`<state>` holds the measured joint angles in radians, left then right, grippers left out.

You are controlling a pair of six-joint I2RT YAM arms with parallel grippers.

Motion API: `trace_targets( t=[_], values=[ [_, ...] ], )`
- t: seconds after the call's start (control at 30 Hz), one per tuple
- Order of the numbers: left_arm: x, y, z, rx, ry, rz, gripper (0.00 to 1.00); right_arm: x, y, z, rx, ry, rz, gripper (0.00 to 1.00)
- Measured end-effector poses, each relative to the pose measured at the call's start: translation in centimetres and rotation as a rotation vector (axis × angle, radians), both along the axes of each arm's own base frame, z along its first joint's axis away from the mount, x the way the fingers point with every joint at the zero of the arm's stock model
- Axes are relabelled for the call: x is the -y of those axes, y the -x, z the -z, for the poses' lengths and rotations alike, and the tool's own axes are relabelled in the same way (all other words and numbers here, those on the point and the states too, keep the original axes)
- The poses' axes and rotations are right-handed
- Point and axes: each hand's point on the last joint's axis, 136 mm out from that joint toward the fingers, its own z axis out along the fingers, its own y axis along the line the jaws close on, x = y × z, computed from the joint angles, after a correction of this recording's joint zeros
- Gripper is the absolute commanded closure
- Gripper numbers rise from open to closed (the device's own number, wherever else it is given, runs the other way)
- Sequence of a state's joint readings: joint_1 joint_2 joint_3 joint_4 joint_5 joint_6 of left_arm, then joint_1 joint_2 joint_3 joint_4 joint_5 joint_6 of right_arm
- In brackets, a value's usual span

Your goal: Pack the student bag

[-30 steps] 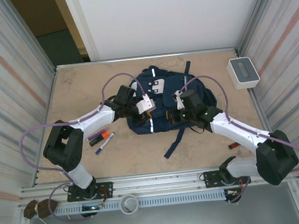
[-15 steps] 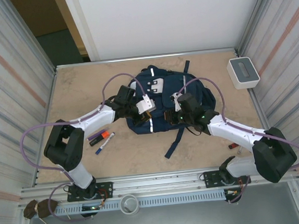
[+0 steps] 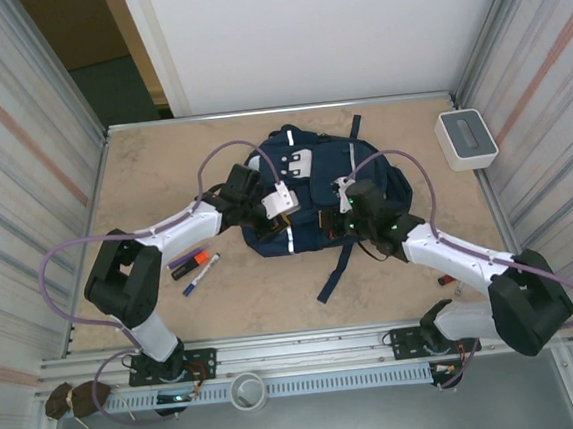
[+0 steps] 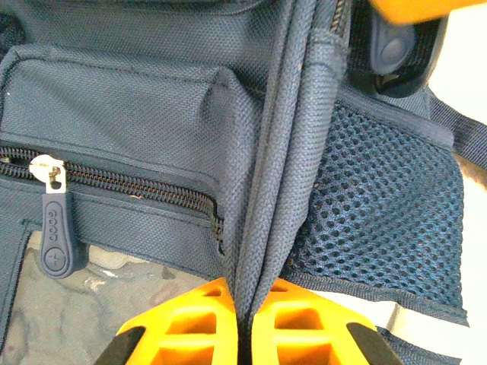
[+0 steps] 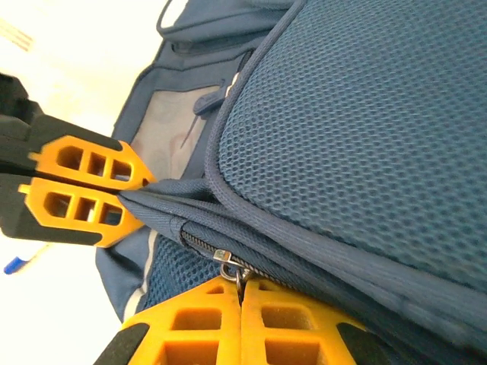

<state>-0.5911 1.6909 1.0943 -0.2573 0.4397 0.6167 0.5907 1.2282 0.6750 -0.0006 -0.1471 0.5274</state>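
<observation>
Right pincer [image 5: 242, 293] is at the student bag [image 3: 309, 182], clamped on zipper pull [image 5: 230, 266]; left pincer [image 4: 245, 312] clamps seam edge [image 4: 266, 190].

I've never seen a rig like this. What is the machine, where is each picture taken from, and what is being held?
Two robot arms are bolted to the near edge of a table. The wide picture looks down from above and behind them; each close-up comes from a camera on one wrist. A navy student bag lies in the middle, with pens to its left and a white-grey box at the far right. The orange shapes at the bottom of the left-wrist picture are the left arm's fingers, shut on a piped seam of the bag. Likewise, in the right-wrist picture, the right arm's fingers pinch a zipper pull.
</observation>
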Motion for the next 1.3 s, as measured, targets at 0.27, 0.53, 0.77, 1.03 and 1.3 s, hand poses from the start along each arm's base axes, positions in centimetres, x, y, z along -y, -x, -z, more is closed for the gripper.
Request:
trace_targets(
  t=[0.27, 0.53, 0.77, 1.03, 1.3],
  values=[
    [0.0, -0.3, 0.3, 0.041, -0.041, -0.010, 1.00, 1.6, 0.4, -1.3, -0.089, -0.147, 0.036, 1.00],
    [-0.1, -0.4, 0.6, 0.059, -0.054, -0.014, 1.00, 3.6, 0.9, 0.1, -0.120, -0.006, 0.064, 1.00],
    [-0.1, -0.4, 0.7, 0.059, -0.053, -0.013, 1.00, 2.7, 1.4, 1.3, -0.087, 0.034, -0.021, 0.85],
    [-0.1, -0.4, 0.7, 0.059, -0.053, -0.013, 1.00, 2.0, 1.5, 1.1, -0.024, 0.038, -0.083, 0.69],
    [-0.1, -0.4, 0.7, 0.060, -0.054, -0.012, 1.00, 1.5, 0.8, 2.6, -0.044, 0.058, -0.094, 0.60]
  ],
)
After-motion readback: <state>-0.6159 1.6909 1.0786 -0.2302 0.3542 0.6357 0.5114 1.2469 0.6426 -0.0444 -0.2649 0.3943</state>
